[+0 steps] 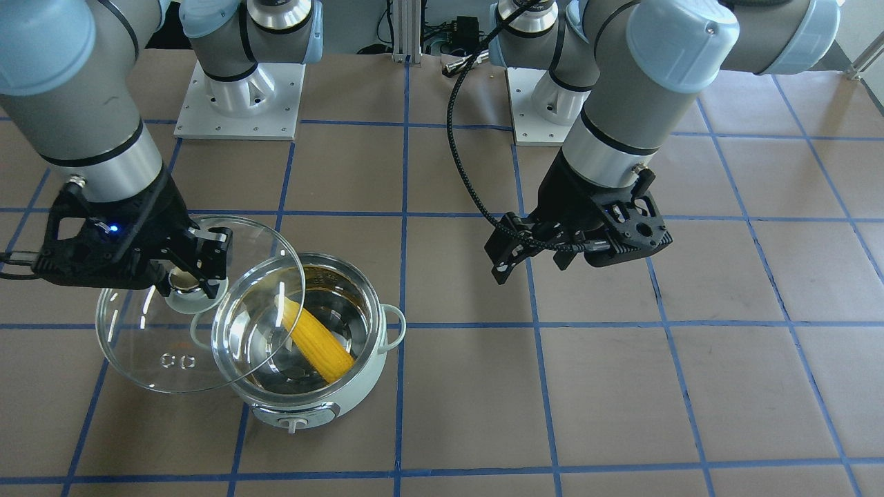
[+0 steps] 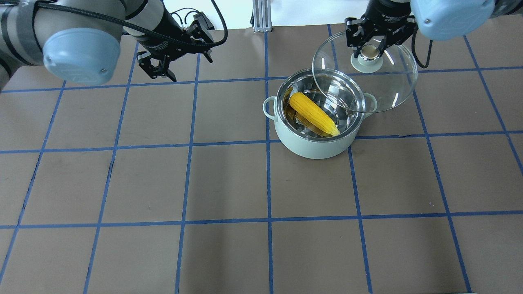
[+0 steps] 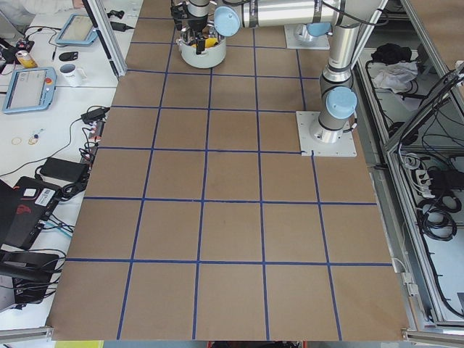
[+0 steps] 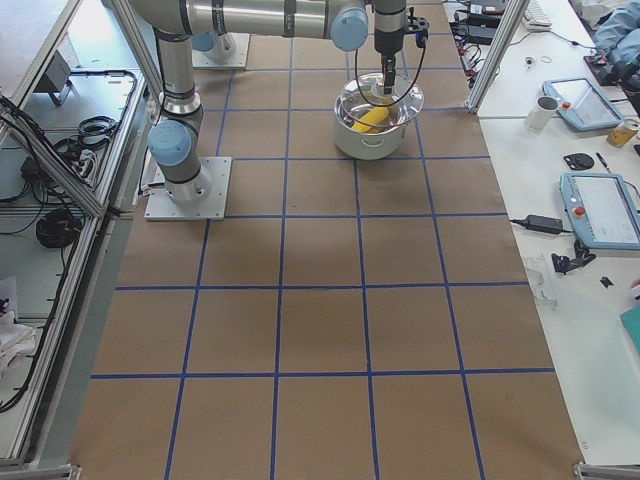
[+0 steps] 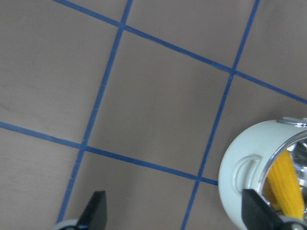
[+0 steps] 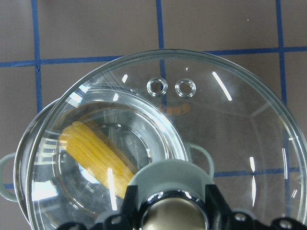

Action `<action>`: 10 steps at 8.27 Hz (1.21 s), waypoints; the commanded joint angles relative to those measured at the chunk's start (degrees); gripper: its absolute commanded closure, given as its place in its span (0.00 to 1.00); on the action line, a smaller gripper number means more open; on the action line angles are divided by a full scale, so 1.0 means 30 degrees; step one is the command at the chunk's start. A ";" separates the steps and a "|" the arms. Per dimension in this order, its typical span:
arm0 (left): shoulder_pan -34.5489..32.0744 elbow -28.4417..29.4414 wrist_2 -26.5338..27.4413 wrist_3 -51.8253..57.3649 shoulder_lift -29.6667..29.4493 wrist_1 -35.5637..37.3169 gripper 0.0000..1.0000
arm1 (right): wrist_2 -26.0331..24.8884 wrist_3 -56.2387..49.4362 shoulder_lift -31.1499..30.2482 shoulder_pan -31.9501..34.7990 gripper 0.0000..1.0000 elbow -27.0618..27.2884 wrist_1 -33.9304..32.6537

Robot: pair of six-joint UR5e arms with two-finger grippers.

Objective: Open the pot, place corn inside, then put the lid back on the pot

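Overhead exterior view, so here's what we've got: the pot (image 2: 310, 149) sits on the brown table (image 2: 229, 183) with the blue tape grid, a bit right of the middle, and its opening is mostly uncovered. The corn (image 2: 314, 113) is already inside, lying slanted across the steel bowl from about 10 o'clock to 4 o'clock. The lid (image 2: 388, 92) is off to the pot's 1 o'clock, and its glass edge overlaps the rim on that side. We can't tell whether glass and rim actually touch there. The right gripper (image 2: 370, 50) comes down on it from 12 o'clock, with both fingers clamped on the lid's knob (image 2: 369, 57). In the right wrist-mounted view we look straight down through the dome: corn at 8 o'clock under the glass, and the two vent holes (image 6: 157, 86) up near 12 o'clock. The left gripper (image 2: 161, 74) is well apart from all that, out at the pot's 10 o'clock and above bare table. Its jaws are spread wide with nothing between them. The left wrist-mounted view backs that up, with the two fingertips (image 5: 96, 208) far apart at the bottom edge. There's only grid between them, and the pot pokes in at 4 o'clock with a sliver of yellow showing.
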 commanded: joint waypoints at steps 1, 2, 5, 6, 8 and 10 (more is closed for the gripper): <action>0.0187 -0.0049 0.2217 0.1441 0.1319 -0.2129 0.00 | 0.0041 0.1551 0.0730 0.1321 0.82 0.0030 -0.0581; 0.0245 -0.0078 0.2305 0.1383 0.1352 -0.2071 0.00 | 0.0041 0.1610 0.1079 0.1614 0.82 0.0059 -0.0929; 0.0275 -0.0049 0.4933 0.1557 0.1295 -0.2187 0.00 | 0.0041 0.1404 0.1259 0.2408 0.82 0.1286 -0.1838; 0.0333 -0.0049 0.5058 0.3357 0.1409 -0.2333 0.00 | 0.0070 0.1347 0.1433 0.2437 0.82 0.1406 -0.2102; 0.0944 -0.0049 0.5148 0.6330 0.1876 -0.3297 0.00 | 0.1149 0.1288 0.1581 0.2438 0.83 0.2048 -0.2628; 0.1095 -0.0049 0.5118 0.6334 0.1413 -0.3331 0.00 | 0.0923 0.0185 0.1872 0.2409 0.83 0.2198 -0.2925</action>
